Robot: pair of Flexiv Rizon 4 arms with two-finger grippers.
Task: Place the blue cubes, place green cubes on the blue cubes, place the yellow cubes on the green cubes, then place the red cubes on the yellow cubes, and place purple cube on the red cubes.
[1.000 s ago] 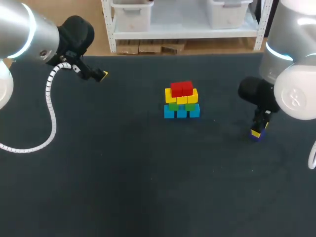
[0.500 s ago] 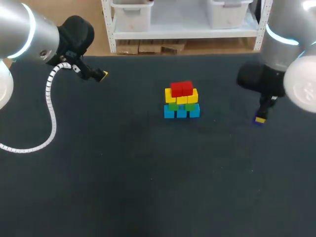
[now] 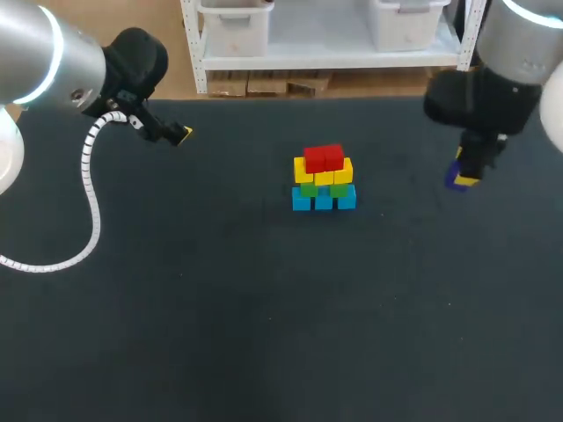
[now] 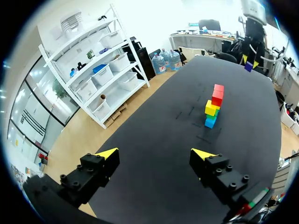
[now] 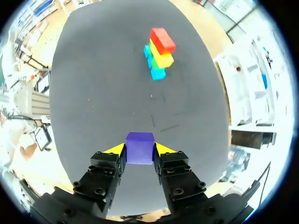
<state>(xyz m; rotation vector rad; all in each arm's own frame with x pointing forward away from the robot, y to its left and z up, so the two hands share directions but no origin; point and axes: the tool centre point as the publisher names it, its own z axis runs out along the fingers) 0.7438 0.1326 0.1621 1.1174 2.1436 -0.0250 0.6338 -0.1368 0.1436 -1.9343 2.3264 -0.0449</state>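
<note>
In the middle of the dark table stands a stepped stack [image 3: 323, 178]: blue cubes at the base, green above, then yellow, with red cubes [image 3: 323, 158] on top. My right gripper [image 3: 463, 178] hangs above the table to the right of the stack, shut on a purple cube [image 5: 139, 147] held between its yellow tips. From that wrist the stack [image 5: 159, 53] lies well ahead. My left gripper [image 3: 179, 135] stays at the far left of the table, open and empty [image 4: 154, 158], with the stack [image 4: 213, 107] far ahead of it.
A white coiled cable [image 3: 88, 193] hangs from my left arm over the table's left side. The table's dark top [image 3: 264, 308] carries nothing else in view.
My right gripper has lifted the purple cube off the table and carried it up and toward the far edge. The left arm and the stack have not moved.
</note>
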